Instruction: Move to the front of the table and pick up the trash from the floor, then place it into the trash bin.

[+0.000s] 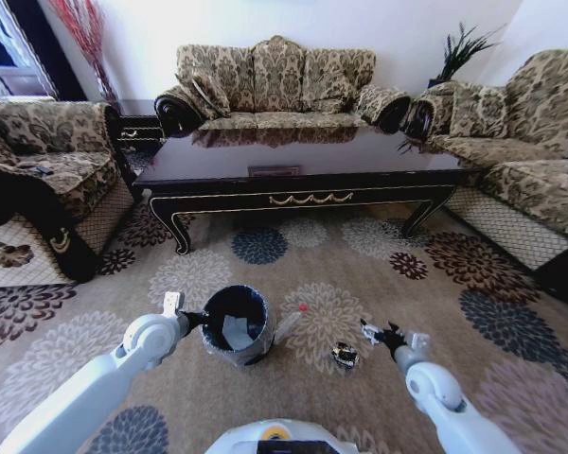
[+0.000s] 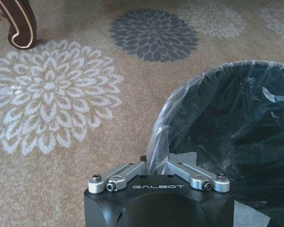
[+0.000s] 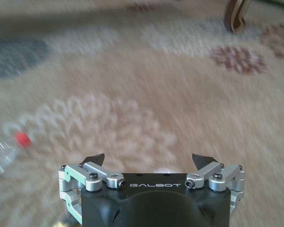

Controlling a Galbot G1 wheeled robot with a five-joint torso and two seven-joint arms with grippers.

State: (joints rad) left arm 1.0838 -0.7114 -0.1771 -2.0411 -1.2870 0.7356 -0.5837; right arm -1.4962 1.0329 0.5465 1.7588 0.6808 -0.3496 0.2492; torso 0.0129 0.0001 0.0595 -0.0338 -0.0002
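The black trash bin (image 1: 237, 324) with its plastic liner stands on the floor (image 1: 293, 397) in front of me. A white piece (image 1: 235, 331) lies inside it. My left gripper (image 1: 195, 320) is shut on the bin's left rim; in the left wrist view its fingers meet at the liner edge (image 2: 157, 165) of the bin (image 2: 236, 127). A clear bottle with a red cap (image 1: 291, 322) lies just right of the bin. A small dark wrapper (image 1: 345, 355) lies further right. My right gripper (image 1: 369, 331) hovers open beside the wrapper, above the carpet (image 3: 149, 160), the bottle (image 3: 7, 150) off to one side.
The long dark table (image 1: 303, 175) stands across the carpet ahead, its curved legs (image 2: 21, 23) (image 3: 236, 16) showing in the wrist views. Patterned sofas (image 1: 275, 80) ring it on three sides. Open carpet lies between me and the table.
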